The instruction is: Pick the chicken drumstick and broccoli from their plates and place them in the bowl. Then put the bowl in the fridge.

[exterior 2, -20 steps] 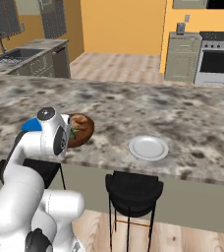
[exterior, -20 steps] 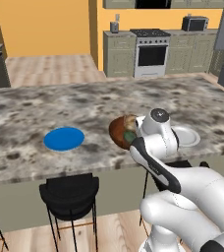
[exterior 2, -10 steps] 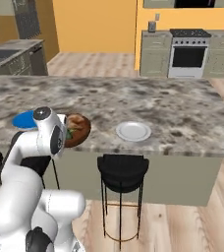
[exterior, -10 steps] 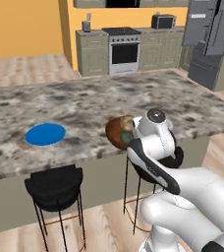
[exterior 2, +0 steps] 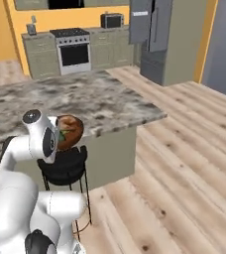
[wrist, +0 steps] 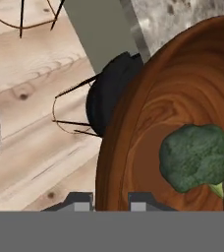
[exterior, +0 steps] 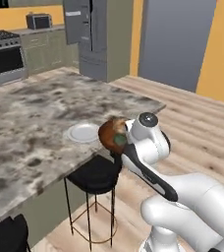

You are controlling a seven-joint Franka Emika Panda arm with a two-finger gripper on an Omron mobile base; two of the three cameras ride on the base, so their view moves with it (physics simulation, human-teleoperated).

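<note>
Hand view: the gripper is seen clamped on the near rim of the bowl — one finger on each side of the wall. The broccoli lies inside the bowl. In the left base view the bowl is held in the air at the counter edge, just beside the pale plate and above a black stool. The fridge stands beyond — well apart.

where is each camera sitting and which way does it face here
Left base view: behind the arm's left, facing the marble counter and grey fridge; white arm at lower right.
Right base view: behind its right, same counter and fridge; arm at lower left.
Hand view: on the hand, looking into the reddish-brown wooden bowl held by the end effector.
All share the bowl.
</note>
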